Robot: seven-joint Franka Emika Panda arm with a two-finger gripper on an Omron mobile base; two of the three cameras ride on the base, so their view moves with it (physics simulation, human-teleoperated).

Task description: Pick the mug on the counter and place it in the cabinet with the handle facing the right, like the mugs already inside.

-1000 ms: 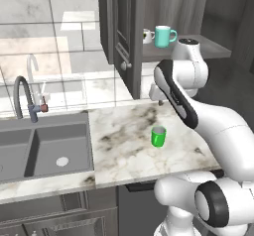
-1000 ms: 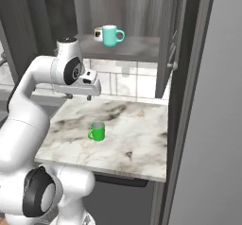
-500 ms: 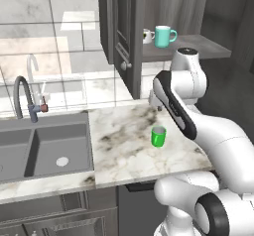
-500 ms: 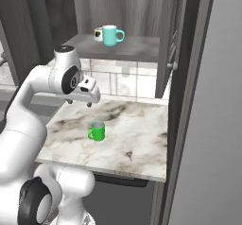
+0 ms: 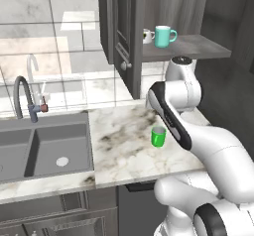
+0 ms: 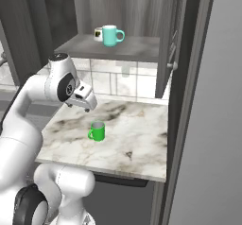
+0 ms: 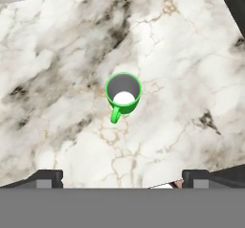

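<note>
Risk: if we drop straight down, a finger could clip the mug rim or its handle and tip it, or we grab it with the handle pointing wrong for the cabinet. The mug stands upright mid-surface; our hand hovers above it, wrist down, fingers spread wide, holding nothing.

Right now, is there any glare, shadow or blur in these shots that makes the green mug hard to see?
Left base view: soft, slightly blurry render; the arm crowds the green mug. Right base view: mug clear on the counter, faint shadow beside it. Hand view: sharpest, even light, a bright spot inside the mug, handle plain.
</note>
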